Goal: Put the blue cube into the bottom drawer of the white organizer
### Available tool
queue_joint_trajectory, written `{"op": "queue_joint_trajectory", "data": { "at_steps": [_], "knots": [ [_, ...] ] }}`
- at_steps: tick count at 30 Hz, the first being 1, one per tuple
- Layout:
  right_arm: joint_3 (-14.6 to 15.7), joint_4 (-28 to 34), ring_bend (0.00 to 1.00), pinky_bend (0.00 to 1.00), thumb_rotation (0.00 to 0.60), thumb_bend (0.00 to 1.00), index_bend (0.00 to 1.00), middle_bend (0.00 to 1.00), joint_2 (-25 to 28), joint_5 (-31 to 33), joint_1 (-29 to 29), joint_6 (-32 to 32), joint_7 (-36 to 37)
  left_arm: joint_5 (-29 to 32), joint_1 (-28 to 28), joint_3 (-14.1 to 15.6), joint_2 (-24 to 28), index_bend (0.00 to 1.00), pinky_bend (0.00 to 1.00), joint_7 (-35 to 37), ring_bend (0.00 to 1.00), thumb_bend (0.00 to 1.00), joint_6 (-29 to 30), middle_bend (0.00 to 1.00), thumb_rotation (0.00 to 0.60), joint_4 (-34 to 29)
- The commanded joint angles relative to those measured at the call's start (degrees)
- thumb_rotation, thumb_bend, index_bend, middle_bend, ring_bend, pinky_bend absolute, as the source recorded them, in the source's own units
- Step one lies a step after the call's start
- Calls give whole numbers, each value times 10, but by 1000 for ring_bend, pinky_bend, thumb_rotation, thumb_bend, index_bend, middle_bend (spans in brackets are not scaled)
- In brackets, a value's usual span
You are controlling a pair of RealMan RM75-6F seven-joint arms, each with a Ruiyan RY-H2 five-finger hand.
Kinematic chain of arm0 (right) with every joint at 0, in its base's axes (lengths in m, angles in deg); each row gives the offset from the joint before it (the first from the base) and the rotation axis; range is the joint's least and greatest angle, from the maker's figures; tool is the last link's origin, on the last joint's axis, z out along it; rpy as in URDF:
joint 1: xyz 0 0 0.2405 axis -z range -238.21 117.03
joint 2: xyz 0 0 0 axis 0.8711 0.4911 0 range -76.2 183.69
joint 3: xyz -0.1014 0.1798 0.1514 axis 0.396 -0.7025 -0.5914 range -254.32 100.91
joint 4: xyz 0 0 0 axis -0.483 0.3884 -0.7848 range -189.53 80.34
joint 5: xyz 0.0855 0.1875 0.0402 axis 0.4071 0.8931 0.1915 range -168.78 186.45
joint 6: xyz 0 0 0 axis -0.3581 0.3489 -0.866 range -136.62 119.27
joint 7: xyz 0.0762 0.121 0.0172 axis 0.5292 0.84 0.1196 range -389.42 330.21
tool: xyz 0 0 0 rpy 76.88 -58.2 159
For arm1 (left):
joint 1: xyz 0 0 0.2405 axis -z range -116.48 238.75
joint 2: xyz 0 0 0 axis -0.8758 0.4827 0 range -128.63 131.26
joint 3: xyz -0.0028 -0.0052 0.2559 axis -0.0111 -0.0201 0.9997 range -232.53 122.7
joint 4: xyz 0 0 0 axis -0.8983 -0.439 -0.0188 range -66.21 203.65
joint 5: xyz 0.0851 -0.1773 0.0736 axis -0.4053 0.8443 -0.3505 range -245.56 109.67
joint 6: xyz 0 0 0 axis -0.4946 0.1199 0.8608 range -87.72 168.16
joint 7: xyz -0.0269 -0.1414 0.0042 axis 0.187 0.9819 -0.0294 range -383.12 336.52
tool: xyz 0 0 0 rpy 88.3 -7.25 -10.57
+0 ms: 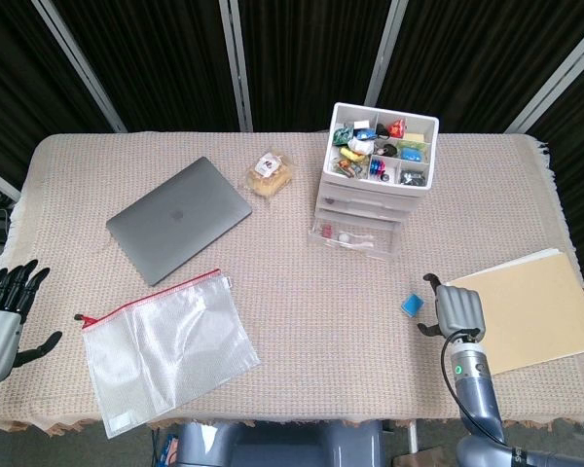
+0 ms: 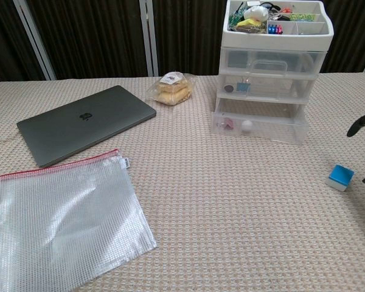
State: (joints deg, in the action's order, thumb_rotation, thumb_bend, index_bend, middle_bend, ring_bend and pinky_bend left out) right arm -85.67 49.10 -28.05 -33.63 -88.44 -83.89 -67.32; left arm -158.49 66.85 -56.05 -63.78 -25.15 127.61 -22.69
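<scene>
A: Where's the cube?

B: One blue cube (image 1: 411, 305) on the table (image 1: 302, 321), in front of the white organizer (image 1: 375, 175) and apart from it, bare cloth between. My right hand (image 1: 457, 311) sits just beside it on the right, not touching; fingers (image 1: 429, 282) apart, holding nothing.

A: Bottom drawer?

B: The bottom drawer (image 2: 259, 128) sticks out further than the two above it. Small bits show through the clear front, a pinkish one and a white one. One organizer, three drawers, top tray full of mixed small stuff, can't tell the pieces apart.

A: Room to move?

B: Open table between cube and drawer front. On my right, one tan folder (image 1: 528, 309) runs to the right table edge, my right hand next to its left edge. Chest view only catches dark fingertips at the right border.

A: Left side?

B: My left hand (image 1: 2, 316) is over the left table edge, fingers spread wide, holding nothing. Well apart from everything.

A: Rest, counted?

B: One grey laptop (image 1: 178, 218), closed, logo on lid too small to read. One clear zip pouch (image 1: 164, 345) with a red zipper near the front edge. One bagged snack (image 1: 271, 173) to the right of the laptop, label unreadable. No legible writing anywhere.
</scene>
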Motion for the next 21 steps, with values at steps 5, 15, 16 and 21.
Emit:
{"op": "queue_joint_trajectory", "data": {
  "at_steps": [5, 15, 16, 21],
  "knots": [
    [-11, -24, 869, 686, 600, 125, 281, 828, -41, 26, -18, 0, -23, 0, 0, 0, 1, 62, 0, 4, 0, 240, -1, 0, 600, -1],
    [-8, -55, 869, 686, 600, 125, 278, 828, -64, 63, -31, 10, -54, 3, 1, 0, 3, 63, 0, 5, 0, 239, -5, 0, 600, -3],
    [-8, -58, 869, 686, 600, 126, 276, 828, -64, 64, -32, 11, -55, 4, 1, 0, 3, 63, 0, 5, 0, 241, -5, 0, 600, -3],
    [-2, -69, 869, 686, 600, 125, 271, 828, -59, 56, -33, 26, -48, 6, 1, -1, 3, 63, 0, 3, 0, 239, -6, 0, 600, -4]
  ]
}}
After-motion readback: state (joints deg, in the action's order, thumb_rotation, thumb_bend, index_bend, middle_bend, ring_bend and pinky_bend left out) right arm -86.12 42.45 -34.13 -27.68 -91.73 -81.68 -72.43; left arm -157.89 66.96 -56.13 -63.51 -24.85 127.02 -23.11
